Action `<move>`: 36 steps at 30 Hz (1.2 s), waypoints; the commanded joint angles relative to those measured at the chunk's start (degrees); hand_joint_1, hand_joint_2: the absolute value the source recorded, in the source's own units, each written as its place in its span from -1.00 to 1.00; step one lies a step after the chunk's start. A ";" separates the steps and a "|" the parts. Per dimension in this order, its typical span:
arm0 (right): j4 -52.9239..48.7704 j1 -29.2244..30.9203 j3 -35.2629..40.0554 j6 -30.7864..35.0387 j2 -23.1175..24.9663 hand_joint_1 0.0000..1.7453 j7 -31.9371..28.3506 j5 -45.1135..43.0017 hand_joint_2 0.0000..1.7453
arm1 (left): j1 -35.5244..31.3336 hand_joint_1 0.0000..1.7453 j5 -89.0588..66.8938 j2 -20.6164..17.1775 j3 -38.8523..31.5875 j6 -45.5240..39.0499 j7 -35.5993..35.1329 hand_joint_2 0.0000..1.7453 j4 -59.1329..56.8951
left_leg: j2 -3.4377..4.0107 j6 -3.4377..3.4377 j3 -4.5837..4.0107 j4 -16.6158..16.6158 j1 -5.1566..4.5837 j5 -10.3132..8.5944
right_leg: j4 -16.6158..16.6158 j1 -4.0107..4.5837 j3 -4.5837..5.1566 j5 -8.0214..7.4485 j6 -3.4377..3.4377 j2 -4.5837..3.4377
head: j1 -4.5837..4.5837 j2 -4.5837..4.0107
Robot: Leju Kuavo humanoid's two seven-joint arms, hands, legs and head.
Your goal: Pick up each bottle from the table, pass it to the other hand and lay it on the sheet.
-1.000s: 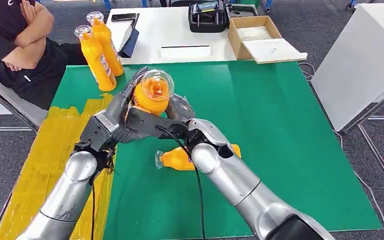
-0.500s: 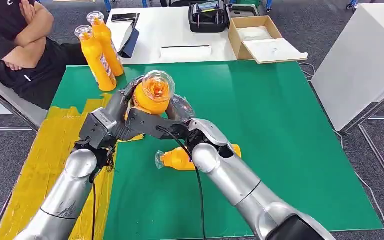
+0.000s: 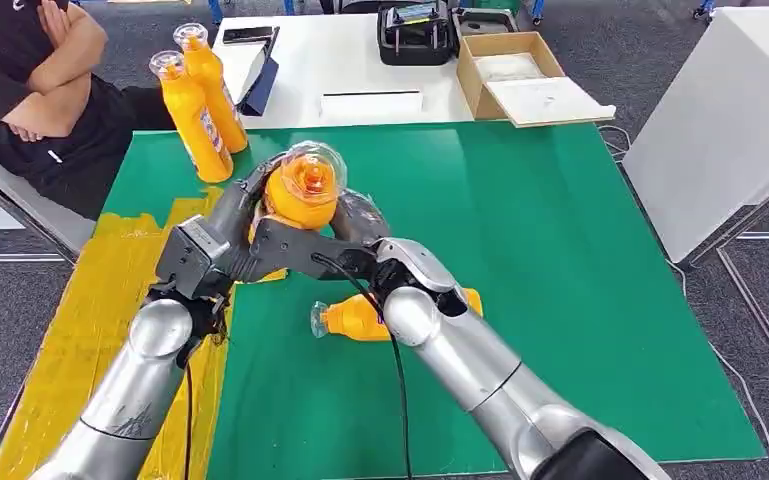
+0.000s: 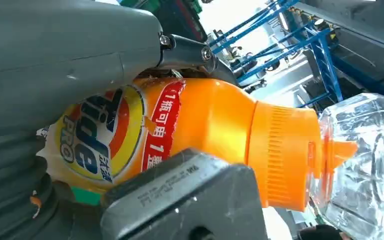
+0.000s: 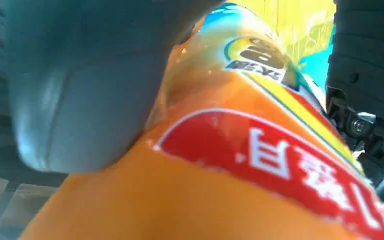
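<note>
Head view gives me the orange plastic detergent bottle with a clear domed cap [image 3: 305, 187] raised above the green sheet [image 3: 560, 250], its cap tipped toward the camera. I have both hands on it: my left hand [image 3: 222, 240] wraps its fingers around the body from the left, and my right hand [image 3: 305, 250] clasps it from below and from the right. On the left wrist view the bottle [image 4: 199, 135] shows a glossy orange body, a round blue, yellow and red label, a red strip with white characters, a ribbed orange collar and a transparent cap over an orange spout; the grey thumb [image 4: 65, 55] presses along its side. On the right wrist view the label [image 5: 259, 150] sits very close and blurred, with a grey thumb [image 5: 80, 85] laid across the bottle.

Below my hands, a second orange bottle [image 3: 360, 318] lies on its side on the green sheet, partly hidden by my right forearm. Two more orange bottles [image 3: 198, 100] stand upright, touching, at the far left corner of the sheet. Yellow tape [image 3: 90, 320] covers the table's left strip. A person in a dark shirt [image 3: 30, 80] sits with folded arms beyond that corner. On the white table behind stand an open cardboard box [image 3: 515, 75] and a black case [image 3: 417, 35].
</note>
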State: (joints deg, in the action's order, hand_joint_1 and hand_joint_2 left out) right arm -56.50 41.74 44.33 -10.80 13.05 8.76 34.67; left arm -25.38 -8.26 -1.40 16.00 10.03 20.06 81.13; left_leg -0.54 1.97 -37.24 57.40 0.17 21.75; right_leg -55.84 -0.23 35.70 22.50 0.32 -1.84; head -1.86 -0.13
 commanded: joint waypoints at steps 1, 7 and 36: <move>0.04 2.62 4.10 -0.70 0.63 1.00 -0.62 -0.36 1.00 | -0.20 1.00 0.43 0.52 1.77 0.66 -0.55 1.00 -1.46 | -0.02 -0.10 0.23 0.04 -0.04 0.12 | -0.06 -0.02 -0.23 0.15 0.00 0.17 | -0.02 0.00; -2.40 2.34 3.38 0.18 -0.63 -1.00 -0.12 -0.32 1.00 | 0.53 1.00 2.49 0.04 -0.91 0.44 -0.58 1.00 -1.15 | 0.02 -0.13 0.29 0.06 -0.04 0.16 | -0.07 -0.01 -0.30 0.16 -0.01 0.17 | 0.00 0.00; -13.43 -1.53 0.53 -0.23 -5.85 -1.00 -1.33 -0.17 -1.00 | 6.42 1.00 3.50 -1.66 -13.28 -1.14 0.21 1.00 1.41 | 0.02 -0.10 0.21 -0.02 -0.03 0.08 | 0.00 -0.01 -0.22 0.08 0.01 0.12 | 0.02 0.00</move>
State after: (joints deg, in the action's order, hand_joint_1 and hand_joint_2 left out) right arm -65.22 39.07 44.41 -10.60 10.49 8.06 34.86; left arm -18.89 -5.18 -1.62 8.21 8.63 20.22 86.93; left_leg -0.56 1.97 -37.25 57.40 0.17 21.76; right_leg -55.83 -0.23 35.68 22.50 0.32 -1.81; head -1.84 -0.13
